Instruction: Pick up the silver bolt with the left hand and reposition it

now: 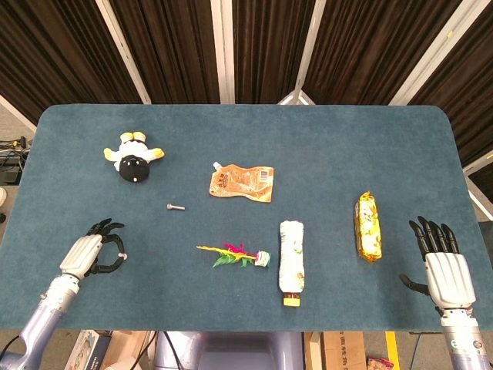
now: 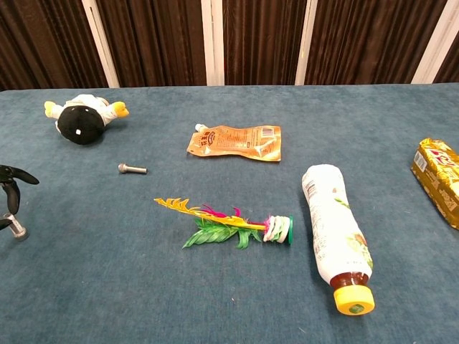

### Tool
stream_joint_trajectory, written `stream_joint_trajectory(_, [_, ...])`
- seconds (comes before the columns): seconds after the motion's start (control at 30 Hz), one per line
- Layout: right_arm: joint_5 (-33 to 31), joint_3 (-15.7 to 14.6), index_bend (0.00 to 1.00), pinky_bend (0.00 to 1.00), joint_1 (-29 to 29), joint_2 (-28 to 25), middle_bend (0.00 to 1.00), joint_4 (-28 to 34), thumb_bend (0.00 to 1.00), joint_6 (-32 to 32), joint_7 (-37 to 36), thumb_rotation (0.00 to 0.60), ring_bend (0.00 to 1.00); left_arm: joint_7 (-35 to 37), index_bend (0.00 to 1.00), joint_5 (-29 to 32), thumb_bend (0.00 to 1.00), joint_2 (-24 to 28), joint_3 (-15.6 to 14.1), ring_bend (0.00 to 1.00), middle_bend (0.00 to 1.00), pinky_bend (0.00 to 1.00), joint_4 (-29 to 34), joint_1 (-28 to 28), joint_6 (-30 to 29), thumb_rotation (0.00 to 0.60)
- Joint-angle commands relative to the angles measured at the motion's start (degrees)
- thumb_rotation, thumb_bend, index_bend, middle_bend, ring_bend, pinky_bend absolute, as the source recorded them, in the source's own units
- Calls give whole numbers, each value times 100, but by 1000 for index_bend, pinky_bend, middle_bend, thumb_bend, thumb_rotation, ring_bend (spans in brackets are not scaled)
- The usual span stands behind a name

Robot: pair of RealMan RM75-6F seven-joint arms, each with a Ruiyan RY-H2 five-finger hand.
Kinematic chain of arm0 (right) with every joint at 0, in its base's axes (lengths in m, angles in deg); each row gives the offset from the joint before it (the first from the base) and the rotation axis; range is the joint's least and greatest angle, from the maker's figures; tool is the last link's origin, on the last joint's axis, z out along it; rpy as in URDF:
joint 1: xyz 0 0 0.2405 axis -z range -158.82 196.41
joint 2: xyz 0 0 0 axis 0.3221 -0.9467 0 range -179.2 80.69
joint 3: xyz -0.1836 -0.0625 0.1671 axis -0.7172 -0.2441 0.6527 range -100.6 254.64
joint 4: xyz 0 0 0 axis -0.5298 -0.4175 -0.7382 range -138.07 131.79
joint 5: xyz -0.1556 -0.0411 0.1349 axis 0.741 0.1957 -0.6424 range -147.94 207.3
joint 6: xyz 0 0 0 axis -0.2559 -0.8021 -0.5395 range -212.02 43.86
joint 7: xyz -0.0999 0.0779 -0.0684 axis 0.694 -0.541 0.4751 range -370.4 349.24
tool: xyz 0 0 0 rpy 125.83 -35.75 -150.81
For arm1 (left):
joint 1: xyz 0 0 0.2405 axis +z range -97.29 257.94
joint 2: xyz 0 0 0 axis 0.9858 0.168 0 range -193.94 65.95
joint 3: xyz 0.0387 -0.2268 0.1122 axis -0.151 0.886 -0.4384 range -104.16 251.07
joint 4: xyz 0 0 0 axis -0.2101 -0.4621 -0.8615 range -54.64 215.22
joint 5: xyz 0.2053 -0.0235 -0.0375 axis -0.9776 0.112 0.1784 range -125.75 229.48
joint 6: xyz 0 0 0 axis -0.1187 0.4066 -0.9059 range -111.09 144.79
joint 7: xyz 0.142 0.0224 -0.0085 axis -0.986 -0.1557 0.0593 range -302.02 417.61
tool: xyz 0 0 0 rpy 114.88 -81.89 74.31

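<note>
The silver bolt [image 1: 176, 206] [image 2: 133, 169] lies flat on the blue table, left of centre. My left hand [image 1: 92, 254] hovers near the table's front left corner, well short of the bolt and to its left. Its fingers are curved toward the thumb with a gap between them, and a second small silver bolt is held at their tips. In the chest view only its fingertips [image 2: 8, 188] show at the left edge, along with the second bolt. My right hand [image 1: 443, 262] hovers open, fingers spread, at the front right edge.
A penguin plush [image 1: 132, 158] [image 2: 82, 118] lies behind the bolt. An orange pouch [image 1: 242, 183] [image 2: 237, 142], a feathery toy [image 1: 233, 255] [image 2: 226, 226] and a lying bottle [image 1: 291, 256] [image 2: 333, 233] fill the middle. A gold snack packet [image 1: 367, 225] [image 2: 439, 179] sits right.
</note>
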Motion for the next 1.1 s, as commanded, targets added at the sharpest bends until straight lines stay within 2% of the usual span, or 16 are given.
stream_joint_trajectory(0.03, [-6, 1, 83, 0, 0, 2, 68, -3, 115, 4, 2, 600, 62, 126, 523, -112, 525, 0, -23, 0, 141, 0, -80, -9, 13, 600])
stream_joint_trajectory(0.53, [-29, 4, 83, 0, -6, 14, 68, 17, 115, 21, 52, 600, 62, 355, 400, -426, 511, 226, -103, 0, 111, 0, -121, -27, 20, 600])
stream_joint_trajectory(0.7, [-39, 1, 83, 0, -6, 16, 68, 18, 115, 33, 59, 600, 62, 177, 400, -398, 508, 311, 169, 0, 111, 0, 110, -43, -297, 600])
stream_joint_trajectory(0.8, [-49, -1, 83, 0, -11, 23, 68, 15, 114, 48, 77, 600, 62, -328, 395, -292, 507, 332, 425, 0, 111, 0, 257, -170, -371, 600])
stream_joint_trajectory(0.97, [-91, 9, 83, 0, -20, 48, 68, -4, 115, 74, 130, 600, 62, -1900, 392, 222, 506, 303, 992, 0, 112, 0, 692, -594, -219, 600])
stream_joint_trajectory(1.03, [-127, 20, 83, 0, -29, 68, 69, -21, 115, 96, 162, 600, 62, -2672, 388, 614, 504, 257, 1212, 0, 112, 0, 871, -839, 0, 600])
stream_joint_trajectory(1.1, [-164, 23, 83, 0, -38, 82, 68, -38, 114, 133, 184, 600, 62, -3184, 386, 884, 500, 208, 1326, 0, 111, 0, 932, -1016, 158, 600])
